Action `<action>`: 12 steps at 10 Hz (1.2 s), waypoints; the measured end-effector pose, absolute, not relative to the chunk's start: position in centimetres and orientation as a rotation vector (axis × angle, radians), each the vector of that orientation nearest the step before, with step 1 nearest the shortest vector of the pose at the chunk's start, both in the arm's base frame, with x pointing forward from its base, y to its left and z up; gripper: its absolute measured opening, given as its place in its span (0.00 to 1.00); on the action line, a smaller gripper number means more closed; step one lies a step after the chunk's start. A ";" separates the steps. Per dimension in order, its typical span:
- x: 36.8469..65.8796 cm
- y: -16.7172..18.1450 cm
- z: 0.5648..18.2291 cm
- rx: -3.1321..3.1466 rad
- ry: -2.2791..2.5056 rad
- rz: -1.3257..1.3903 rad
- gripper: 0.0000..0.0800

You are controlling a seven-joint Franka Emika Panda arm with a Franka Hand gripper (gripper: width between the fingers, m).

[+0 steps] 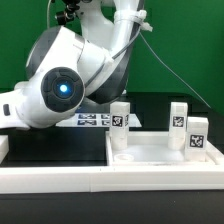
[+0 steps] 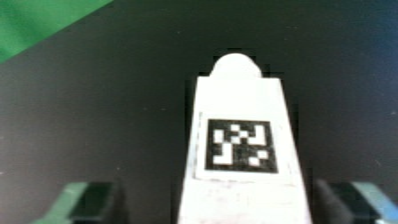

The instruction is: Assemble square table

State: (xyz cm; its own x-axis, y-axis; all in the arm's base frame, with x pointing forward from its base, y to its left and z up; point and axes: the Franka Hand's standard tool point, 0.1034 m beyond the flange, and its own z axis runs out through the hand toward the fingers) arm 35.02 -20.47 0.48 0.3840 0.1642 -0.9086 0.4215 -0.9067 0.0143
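In the wrist view a white table leg [image 2: 240, 140] lies on the black table surface [image 2: 107, 110], lengthwise between the two fingertips [image 2: 80, 200] of the gripper [image 2: 217, 203]. Its black-white tag [image 2: 240, 147] faces up and its rounded tip points away from the tool. Dark gaps show between the leg and each finger, so the jaws stand apart around it, not touching it.

In the exterior view the arm's bulk hides the gripper. To that view's right, the square tabletop [image 1: 150, 152] lies flat, with three tagged legs [image 1: 120, 118] standing upright on or just behind it. The marker board [image 1: 92, 121] lies behind the arm.
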 end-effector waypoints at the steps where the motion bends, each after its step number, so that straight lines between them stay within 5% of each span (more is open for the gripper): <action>1: 35.0 -20.5 0.5 2.401 0.519 -1.534 0.50; 2: 35.0 -20.4 0.5 2.401 0.519 -1.534 0.36; 7: 35.6 -20.0 1.0 2.398 0.517 -1.535 0.36; 12: 40.5 -17.6 5.6 2.401 0.465 -1.510 0.36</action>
State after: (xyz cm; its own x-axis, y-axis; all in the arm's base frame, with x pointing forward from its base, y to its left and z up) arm 40.51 -17.63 5.65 0.4062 0.1264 -0.9050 0.4043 -0.9130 0.0539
